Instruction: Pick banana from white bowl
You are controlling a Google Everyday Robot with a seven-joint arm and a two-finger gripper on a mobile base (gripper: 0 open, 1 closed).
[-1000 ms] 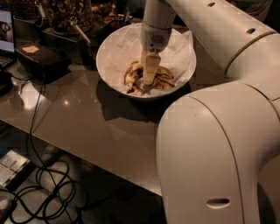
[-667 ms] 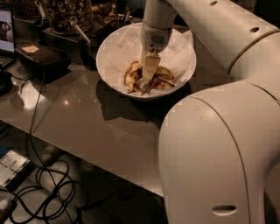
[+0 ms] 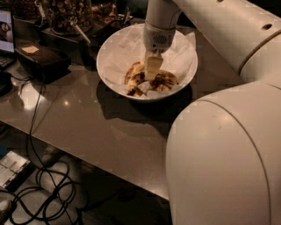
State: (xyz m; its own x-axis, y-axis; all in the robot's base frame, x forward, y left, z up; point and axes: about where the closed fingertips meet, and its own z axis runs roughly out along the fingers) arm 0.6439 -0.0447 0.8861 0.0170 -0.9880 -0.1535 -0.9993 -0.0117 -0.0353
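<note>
As the arm (image 3: 210,17) holds almost exactly the pose of a second ago, the gripper (image 3: 151,70) stays sunk in the middle of the white bowl (image 3: 104,66), its pale tip down among the fruit. It has just closed, but whether on anything cannot be told from this angle. The banana (image 3: 166,81), yellow and heavily blotched brown, lies on the crumpled paper (image 3: 123,48) at the bottom of the bowl, just right of the tip and seemingly touching it. Shorter bananas (image 3: 131,77) lie to the left. The fruit in the bowl has shifted only slightly and no fruit has risen, which suggests a grasp being settled rather than a lift begun; the pick is not yet done.

Straight up looks like the open way out, since the bowl's sloping sides ring the fruit and the rim stands higher than it. Behind and to the left, jars (image 3: 66,13) and a black box (image 3: 41,59) crowd the back of the table (image 3: 109,127), near the bowl's rim. Toward the camera the tabletop runs to its near edge, with cables (image 3: 44,184) on the floor below. The robot's own body (image 3: 219,158) fills the right foreground, so a sideways swing that way would likely be tight.
</note>
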